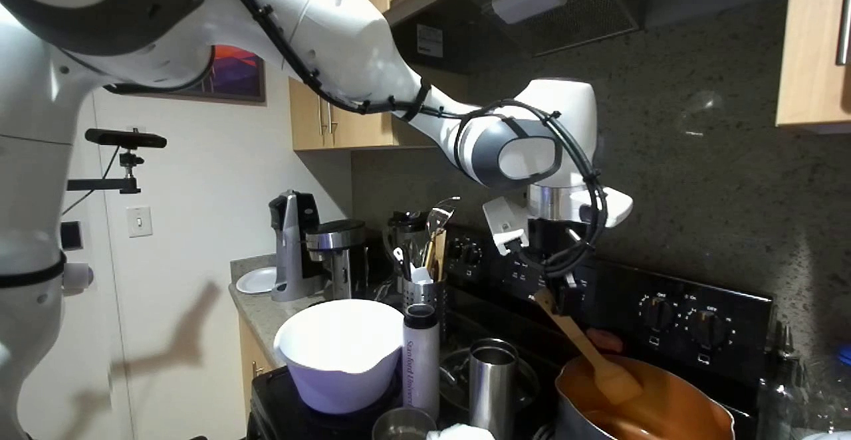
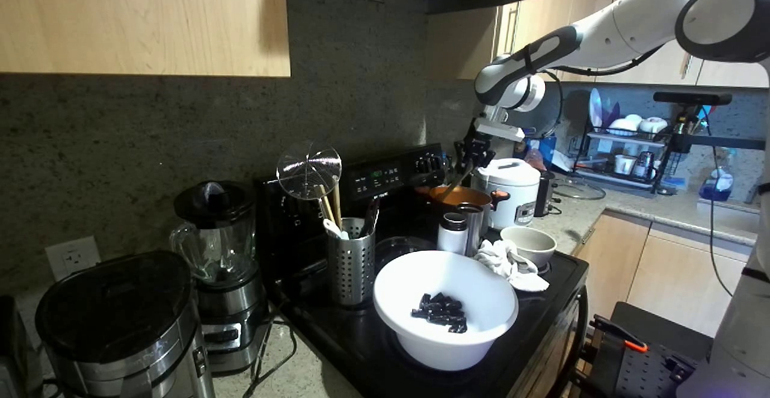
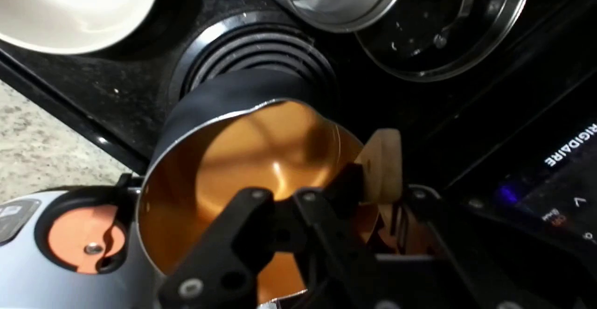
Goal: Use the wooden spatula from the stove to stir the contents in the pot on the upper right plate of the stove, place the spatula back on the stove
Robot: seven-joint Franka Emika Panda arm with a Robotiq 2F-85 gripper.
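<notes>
Shut on the handle of the wooden spatula, my gripper hangs over the back edge of the pot. The spatula slants down, its blade inside the pot near the inner wall. In the wrist view the handle's end shows pinched between the pads of the gripper, while the blade is hidden behind the fingers. The pot has a shiny copper-orange inside; whether it holds anything I cannot tell. It stands at the back of the black stove, beside the knobbed back panel.
Near the pot stand a steel cup, a bottle and a glass lid. A white rice cooker is just beyond the pot. The large white bowl and utensil holder sit farther along. Overhead is the range hood.
</notes>
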